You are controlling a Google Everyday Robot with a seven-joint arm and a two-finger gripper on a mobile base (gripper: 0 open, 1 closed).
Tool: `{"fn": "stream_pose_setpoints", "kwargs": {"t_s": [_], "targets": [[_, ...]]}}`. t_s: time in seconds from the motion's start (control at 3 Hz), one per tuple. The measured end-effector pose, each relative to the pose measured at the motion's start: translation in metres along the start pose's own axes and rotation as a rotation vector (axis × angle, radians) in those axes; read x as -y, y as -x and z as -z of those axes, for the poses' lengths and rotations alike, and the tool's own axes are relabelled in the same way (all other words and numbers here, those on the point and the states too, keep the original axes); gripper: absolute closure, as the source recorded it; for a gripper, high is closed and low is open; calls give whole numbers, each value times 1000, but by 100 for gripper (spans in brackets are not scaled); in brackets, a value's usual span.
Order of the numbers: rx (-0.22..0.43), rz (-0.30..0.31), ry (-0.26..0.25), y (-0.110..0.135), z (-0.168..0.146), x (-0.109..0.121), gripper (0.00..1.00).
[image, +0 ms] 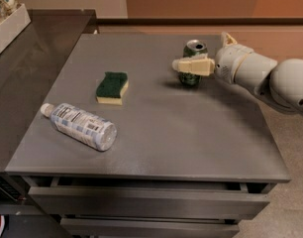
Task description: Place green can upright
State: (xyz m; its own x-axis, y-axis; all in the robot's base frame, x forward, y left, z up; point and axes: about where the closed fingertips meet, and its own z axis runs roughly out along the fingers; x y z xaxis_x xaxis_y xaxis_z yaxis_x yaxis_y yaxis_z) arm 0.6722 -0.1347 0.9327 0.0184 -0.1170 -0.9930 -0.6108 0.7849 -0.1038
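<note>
The green can (194,51) stands upright on the grey table (161,133) at its far right, silver top with pull-tab facing up. My gripper (200,52) reaches in from the right at can height and is open. Its near cream finger (193,66) crosses in front of the can's lower half, and the far finger (226,37) shows behind and to the right of the can. The can's lower front is partly hidden by the near finger.
A green-and-yellow sponge (112,87) lies left of centre. A clear plastic bottle (79,125) lies on its side near the front left. A darker counter (37,58) adjoins on the left, with a white box (8,21) on it. Drawers (141,202) sit below the table's front edge.
</note>
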Motion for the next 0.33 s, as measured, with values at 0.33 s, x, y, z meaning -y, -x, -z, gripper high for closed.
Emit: {"fn": "stream_pose_setpoints", "kwargs": {"t_s": [0.33], "targets": [[0,0,0,0,0,0,0]]}}
